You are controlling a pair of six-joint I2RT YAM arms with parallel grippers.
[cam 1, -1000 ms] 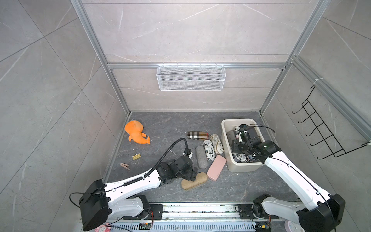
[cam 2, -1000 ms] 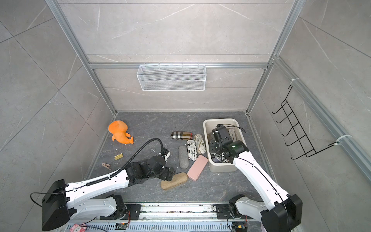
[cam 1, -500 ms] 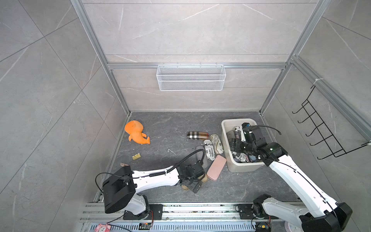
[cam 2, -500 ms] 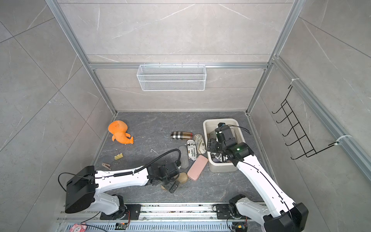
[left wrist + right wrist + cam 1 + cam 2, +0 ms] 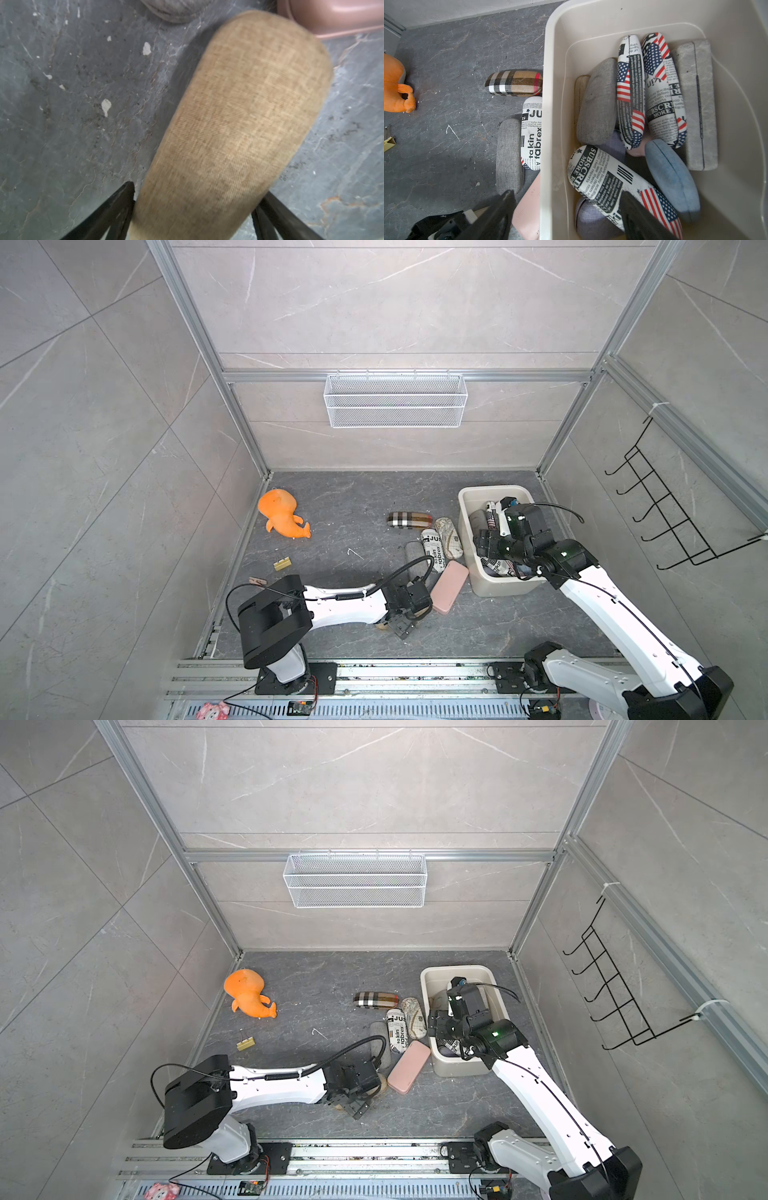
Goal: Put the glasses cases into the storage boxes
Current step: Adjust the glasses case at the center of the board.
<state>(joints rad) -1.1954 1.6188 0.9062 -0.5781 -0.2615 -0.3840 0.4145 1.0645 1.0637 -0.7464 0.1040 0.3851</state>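
Grey floor (image 5: 332, 506) holds six cases (image 5: 449, 593), one beige tub (image 5: 548, 145); your left gripper (image 5: 198, 190) is closing on the woven tan case (image 5: 245, 116), right gripper (image 5: 566, 194) gapes empty.

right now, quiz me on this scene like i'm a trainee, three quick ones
1. True or false: the tan case lies between the fingers of the left gripper.
2. Which lies outside the tub? A plaid case, B blue case, C lilac case.
3. In the right wrist view, how many newspaper-print cases show inside the tub?
Key: 1 true; 2 A; 3 three.
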